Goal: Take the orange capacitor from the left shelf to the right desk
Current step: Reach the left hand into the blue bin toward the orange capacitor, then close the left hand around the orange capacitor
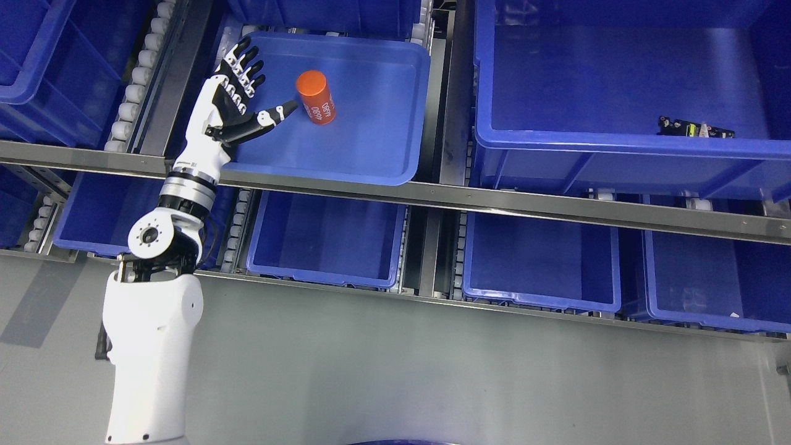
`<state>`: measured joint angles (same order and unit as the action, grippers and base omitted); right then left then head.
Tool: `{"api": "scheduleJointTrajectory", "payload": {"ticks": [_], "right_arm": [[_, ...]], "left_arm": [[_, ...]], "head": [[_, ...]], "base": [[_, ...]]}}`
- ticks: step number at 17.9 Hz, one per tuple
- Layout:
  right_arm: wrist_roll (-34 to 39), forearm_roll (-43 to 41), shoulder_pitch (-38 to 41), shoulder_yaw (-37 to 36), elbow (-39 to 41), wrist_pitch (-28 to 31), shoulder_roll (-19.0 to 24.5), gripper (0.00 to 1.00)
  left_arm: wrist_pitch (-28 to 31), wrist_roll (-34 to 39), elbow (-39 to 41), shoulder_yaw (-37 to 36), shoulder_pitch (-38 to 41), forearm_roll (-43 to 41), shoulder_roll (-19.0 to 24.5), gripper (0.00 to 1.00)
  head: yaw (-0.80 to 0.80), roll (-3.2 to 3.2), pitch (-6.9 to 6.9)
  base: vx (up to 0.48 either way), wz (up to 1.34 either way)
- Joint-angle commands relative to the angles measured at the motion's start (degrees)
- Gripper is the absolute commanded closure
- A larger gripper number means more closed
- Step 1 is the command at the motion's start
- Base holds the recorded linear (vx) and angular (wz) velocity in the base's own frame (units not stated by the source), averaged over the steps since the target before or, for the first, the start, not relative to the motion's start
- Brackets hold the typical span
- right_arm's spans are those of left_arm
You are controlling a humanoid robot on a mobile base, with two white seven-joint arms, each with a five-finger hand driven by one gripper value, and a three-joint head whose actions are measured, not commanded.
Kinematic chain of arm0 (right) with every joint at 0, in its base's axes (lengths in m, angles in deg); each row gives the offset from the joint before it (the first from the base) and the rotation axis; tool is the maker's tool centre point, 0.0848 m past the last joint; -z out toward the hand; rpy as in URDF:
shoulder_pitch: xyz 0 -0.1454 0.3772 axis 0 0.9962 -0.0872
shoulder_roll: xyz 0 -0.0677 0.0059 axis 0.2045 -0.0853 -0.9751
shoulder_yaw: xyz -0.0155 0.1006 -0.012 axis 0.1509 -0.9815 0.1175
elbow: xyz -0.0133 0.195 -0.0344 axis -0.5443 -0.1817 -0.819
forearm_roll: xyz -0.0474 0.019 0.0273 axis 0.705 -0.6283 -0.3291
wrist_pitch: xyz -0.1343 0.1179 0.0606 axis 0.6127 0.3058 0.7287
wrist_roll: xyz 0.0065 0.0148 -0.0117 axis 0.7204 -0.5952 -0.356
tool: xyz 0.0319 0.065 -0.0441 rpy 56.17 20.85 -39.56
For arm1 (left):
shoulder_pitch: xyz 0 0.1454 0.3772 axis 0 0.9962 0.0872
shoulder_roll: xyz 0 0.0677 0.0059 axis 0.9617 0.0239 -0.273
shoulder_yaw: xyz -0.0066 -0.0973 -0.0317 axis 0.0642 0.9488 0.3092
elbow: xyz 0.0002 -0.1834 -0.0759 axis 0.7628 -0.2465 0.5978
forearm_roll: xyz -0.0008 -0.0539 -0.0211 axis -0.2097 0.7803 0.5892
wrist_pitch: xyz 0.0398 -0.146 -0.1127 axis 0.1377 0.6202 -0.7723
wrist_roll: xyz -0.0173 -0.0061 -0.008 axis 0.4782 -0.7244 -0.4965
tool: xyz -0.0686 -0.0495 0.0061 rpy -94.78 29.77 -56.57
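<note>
An orange capacitor (316, 97), a short cylinder with white print, stands in a shallow blue tray (383, 148) on the upper shelf. My left hand (267, 86) reaches over the tray's left rim, just left of the capacitor. Its fingers (244, 65) are spread and its thumb tip (285, 110) points at the capacitor's lower left side, a small gap apart. The hand holds nothing. My right arm does not show.
A large blue bin (618, 148) to the right holds a small black part (695, 128). Several more blue bins sit on the lower shelf (327, 241) and at the far left (55, 62). A metal shelf rail (494, 201) crosses below the tray. Grey floor lies in front.
</note>
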<state>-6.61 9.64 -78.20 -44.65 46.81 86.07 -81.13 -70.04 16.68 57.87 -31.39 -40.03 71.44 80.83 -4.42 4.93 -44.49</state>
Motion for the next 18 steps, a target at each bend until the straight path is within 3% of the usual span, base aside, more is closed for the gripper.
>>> {"api": "scheduleJointTrajectory", "payload": {"ticks": [1,15,18], "right_arm": [[0.01,0.18,1.14,-0.70,1.00,0.01,-1.00,0.00],[0.01,0.18,1.14,-0.70,1.00,0.01,-1.00,0.00],[0.01,0.18,1.14,-0.70,1.00,0.01,-1.00,0.00]], "left_arm": [[0.03,-1.87,-16.29,-4.11,-6.81,-0.47,0.63,0.00],[-1.29,-3.72,-24.48,-8.42,-11.65,-8.55,-0.69,0.01],[-1.37,-3.72,-25.62,-8.42,-11.74,-9.08,-0.86,0.06]], "head": [[0.00,0.00,0.00],[0.00,0.00,0.00],[0.00,0.00,0.00]], "base": [[0.000,0.00],[0.000,0.00],[0.000,0.00]]}}
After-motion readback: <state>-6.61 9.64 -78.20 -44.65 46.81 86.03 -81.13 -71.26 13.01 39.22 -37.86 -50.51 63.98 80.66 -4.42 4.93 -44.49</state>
